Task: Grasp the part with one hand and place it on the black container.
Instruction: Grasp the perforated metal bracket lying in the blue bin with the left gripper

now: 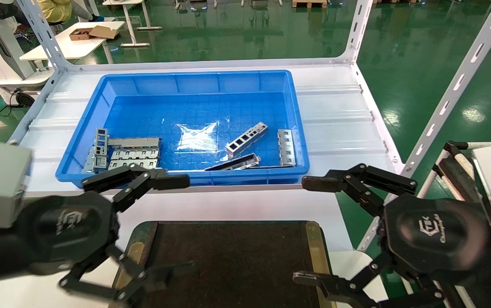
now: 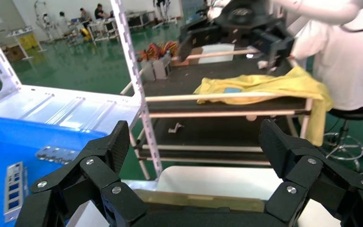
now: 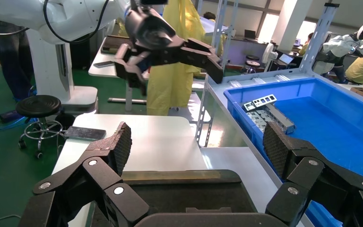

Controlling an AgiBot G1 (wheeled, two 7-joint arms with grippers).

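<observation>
Our black linkage-fingered left gripper [image 1: 172,224] and right gripper [image 1: 309,231] spread wide, empty, flanking the flat matte black container [image 1: 232,256], silver four-window metal part [image 1: 247,139] in the blue plastic bin [image 1: 99,98]

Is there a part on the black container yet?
No, the black container is bare; the part lies in the blue bin.

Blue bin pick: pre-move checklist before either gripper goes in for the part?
1. Left gripper open, empty: ok.
2. Right gripper open, empty: ok.
3. Part in view in the blue bin, lying apart from the other pieces: ok.
4. Black container bare, ready to receive: ok.
5. Either gripper over the bin: not ok; both sit at the near side, flanking the container.
6. Part lies flat for a clean grasp: cannot tell.
</observation>
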